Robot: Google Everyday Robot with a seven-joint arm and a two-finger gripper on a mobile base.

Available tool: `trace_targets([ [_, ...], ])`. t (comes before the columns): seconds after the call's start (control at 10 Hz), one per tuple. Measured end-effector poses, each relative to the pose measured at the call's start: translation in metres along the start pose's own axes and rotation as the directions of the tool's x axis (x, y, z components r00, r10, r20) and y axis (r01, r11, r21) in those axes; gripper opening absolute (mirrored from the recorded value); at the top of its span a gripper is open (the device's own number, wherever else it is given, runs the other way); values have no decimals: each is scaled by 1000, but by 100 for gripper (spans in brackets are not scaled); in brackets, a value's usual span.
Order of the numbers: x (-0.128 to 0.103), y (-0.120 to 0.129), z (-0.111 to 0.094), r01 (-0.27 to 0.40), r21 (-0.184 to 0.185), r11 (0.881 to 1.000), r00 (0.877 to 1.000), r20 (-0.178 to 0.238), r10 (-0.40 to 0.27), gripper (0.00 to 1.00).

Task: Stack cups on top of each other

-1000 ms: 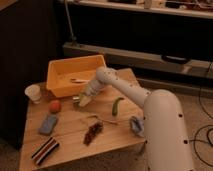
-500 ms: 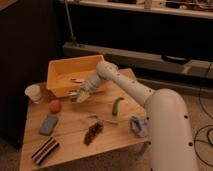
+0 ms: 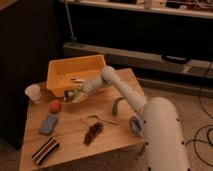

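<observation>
While the gripper (image 3: 70, 95) carries the yellow-green cup (image 3: 75, 94) pinched tight, mid-table by the orange bin (image 3: 75, 75), the white cup (image 3: 33, 93) waits at 9 o'clock; stacking approx. half done, placement left.

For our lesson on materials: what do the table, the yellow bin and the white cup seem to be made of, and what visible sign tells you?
Table: wood, with pale matte planks and visible seams.
Yellow bin: probably plastic, evenly coloured with smooth moulded walls.
White cup: plastic or paper, plain and matte; can't tell which.
The gripper, shut on the yellow-green cup, is beside the bin's front wall.
</observation>
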Motion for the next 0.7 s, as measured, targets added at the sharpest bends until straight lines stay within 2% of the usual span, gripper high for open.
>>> trace_targets([
  [0.1, -2, -1, 2, -3, -14, 1000, 1000, 24, 3, 0],
  [0.4, -4, 0, 0, -23, -24, 999, 998, 59, 24, 0],
  [0.7, -13, 4, -3, -6, -38, 999, 999, 43, 8, 0],
])
